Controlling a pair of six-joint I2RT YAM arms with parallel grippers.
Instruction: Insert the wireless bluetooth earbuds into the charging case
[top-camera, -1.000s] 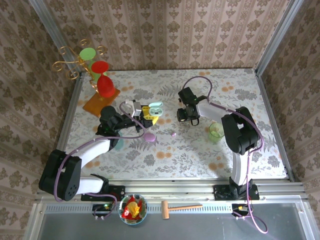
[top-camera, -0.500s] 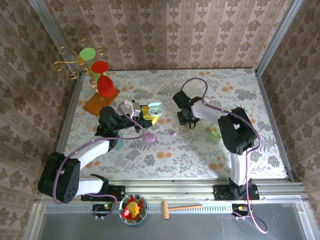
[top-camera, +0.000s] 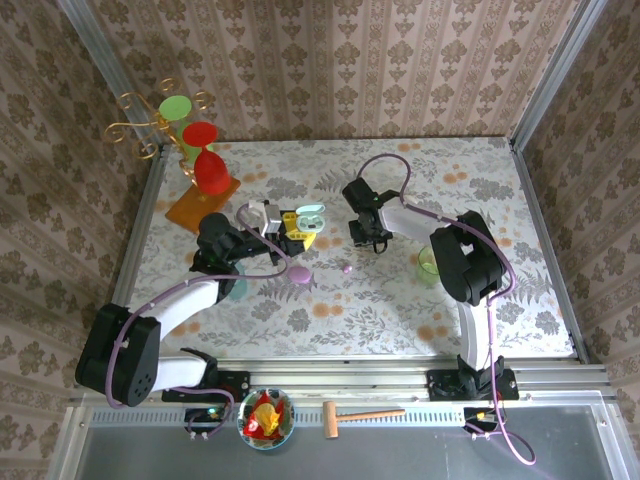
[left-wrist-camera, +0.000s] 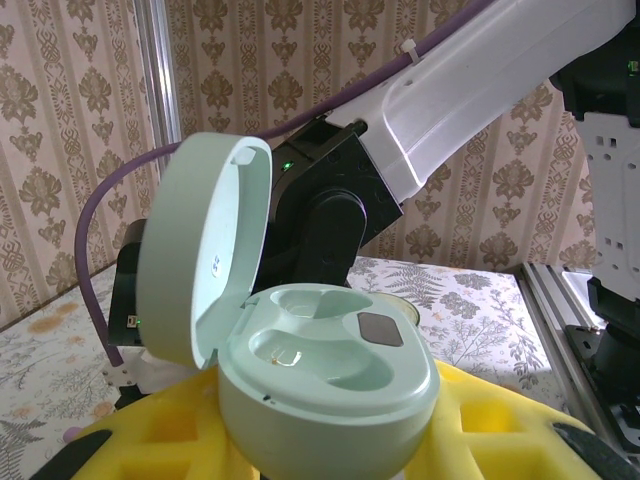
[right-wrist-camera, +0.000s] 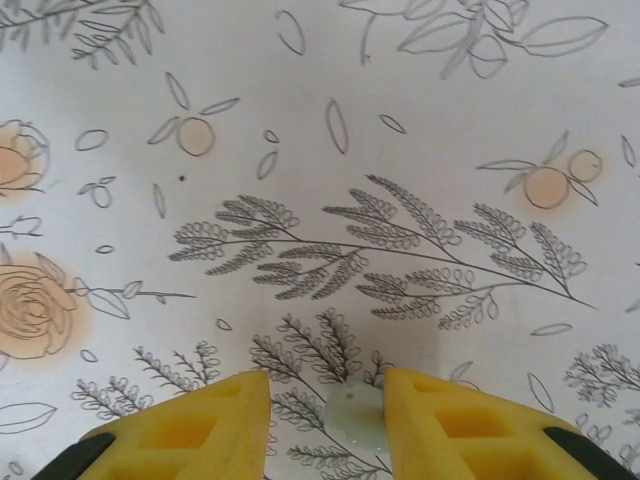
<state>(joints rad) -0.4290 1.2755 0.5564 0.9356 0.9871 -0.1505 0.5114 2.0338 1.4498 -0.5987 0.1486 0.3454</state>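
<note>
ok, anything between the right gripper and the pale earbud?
Nothing visible. The pale earbud lies on the table between the right gripper's fingers, not yet closed on it. The case in the left gripper is open, wells empty.

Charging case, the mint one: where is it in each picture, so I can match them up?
Top external: charging case, centre-left, in the left hand.
Left wrist: centre, lid open, between yellow fingers.
Right wrist: flowered tablecloth, the landmark all three share.
</note>
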